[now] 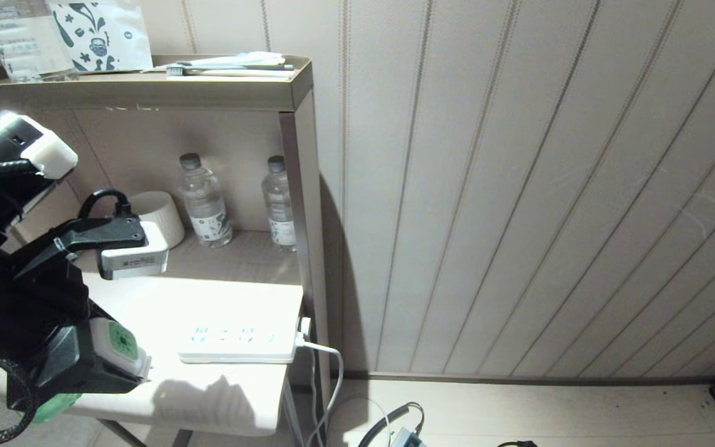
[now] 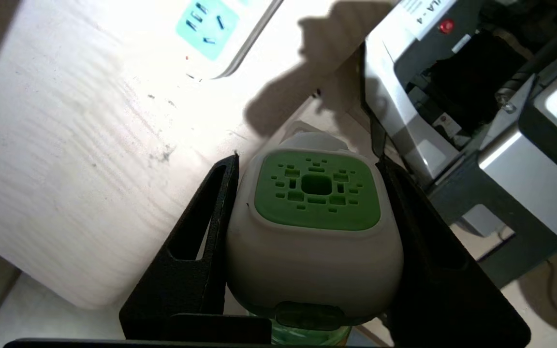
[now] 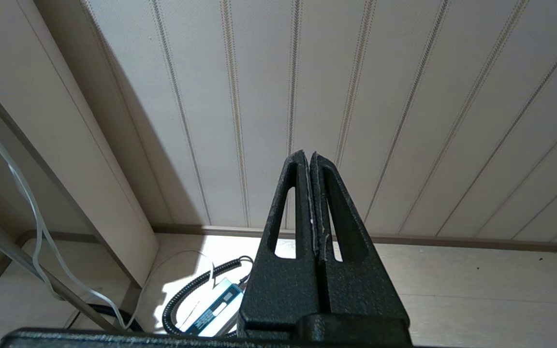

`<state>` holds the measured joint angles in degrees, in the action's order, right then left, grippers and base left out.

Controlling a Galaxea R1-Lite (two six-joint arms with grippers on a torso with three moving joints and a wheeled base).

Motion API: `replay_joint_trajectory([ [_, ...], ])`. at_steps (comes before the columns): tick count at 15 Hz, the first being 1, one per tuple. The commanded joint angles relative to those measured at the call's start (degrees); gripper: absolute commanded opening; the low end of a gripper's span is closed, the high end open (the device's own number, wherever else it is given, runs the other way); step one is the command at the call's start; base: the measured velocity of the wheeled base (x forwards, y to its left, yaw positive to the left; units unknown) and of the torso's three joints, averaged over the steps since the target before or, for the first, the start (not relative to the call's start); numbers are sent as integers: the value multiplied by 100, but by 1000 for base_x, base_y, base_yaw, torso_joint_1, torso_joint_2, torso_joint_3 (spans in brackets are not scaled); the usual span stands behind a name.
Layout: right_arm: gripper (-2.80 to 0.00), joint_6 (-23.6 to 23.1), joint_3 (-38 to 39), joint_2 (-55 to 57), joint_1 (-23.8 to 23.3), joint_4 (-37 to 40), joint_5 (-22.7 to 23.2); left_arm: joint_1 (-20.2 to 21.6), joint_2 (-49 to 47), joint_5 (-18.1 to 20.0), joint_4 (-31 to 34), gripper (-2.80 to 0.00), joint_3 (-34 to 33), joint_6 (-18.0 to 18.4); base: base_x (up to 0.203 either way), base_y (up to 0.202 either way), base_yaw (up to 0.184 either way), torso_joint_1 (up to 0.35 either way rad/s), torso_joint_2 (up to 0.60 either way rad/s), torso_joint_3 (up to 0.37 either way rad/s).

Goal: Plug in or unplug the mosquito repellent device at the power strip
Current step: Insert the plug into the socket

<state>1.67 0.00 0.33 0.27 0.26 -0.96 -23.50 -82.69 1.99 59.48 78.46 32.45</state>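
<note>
One carrying step in hand: left gripper [image 2: 307, 241] clamped on white, green-faced mosquito repellent device [image 2: 315, 227], clear of flat white power strip [image 1: 239, 341]. Next, probably, prongs to line up over a socket, then press down. Right gripper [image 3: 311, 159] parked, fingers pressed together, empty.

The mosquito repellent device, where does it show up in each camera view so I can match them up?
Head view: the mosquito repellent device sits at lower left, clamped in the left gripper at the table's near left edge.
Left wrist view: it fills the lower middle, green face up, between the black jaws.
Right wrist view: not in it.
Shared landmark: the power strip on the white table appears in the head and left wrist views.
</note>
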Motion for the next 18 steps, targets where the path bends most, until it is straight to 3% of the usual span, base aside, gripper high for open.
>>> replay_joint_trajectory([
  [1,-280,0,0,2,1,0,0,-5,103,-19,-498,-280,-354,208,0,0,0,0,0,0],
  [5,-280,0,0,2,6,0,0,-119,-738,65,-2374,-280,-1001,643,0,0,0,0,0,0],
  [8,-280,0,0,2,2,0,0,-376,-1015,115,-2773,-280,-818,1008,0,0,0,0,0,0],
  [11,-280,0,0,2,0,0,0,-412,-881,106,-2198,-280,-294,1274,0,0,0,0,0,0],
  [14,-280,0,0,2,0,0,0,-373,-775,50,-896,-280,747,1550,0,0,0,0,0,0],
  [18,-280,0,0,2,0,0,0,240,-1162,-37,260,-280,1479,3353,0,0,0,0,0,0],
])
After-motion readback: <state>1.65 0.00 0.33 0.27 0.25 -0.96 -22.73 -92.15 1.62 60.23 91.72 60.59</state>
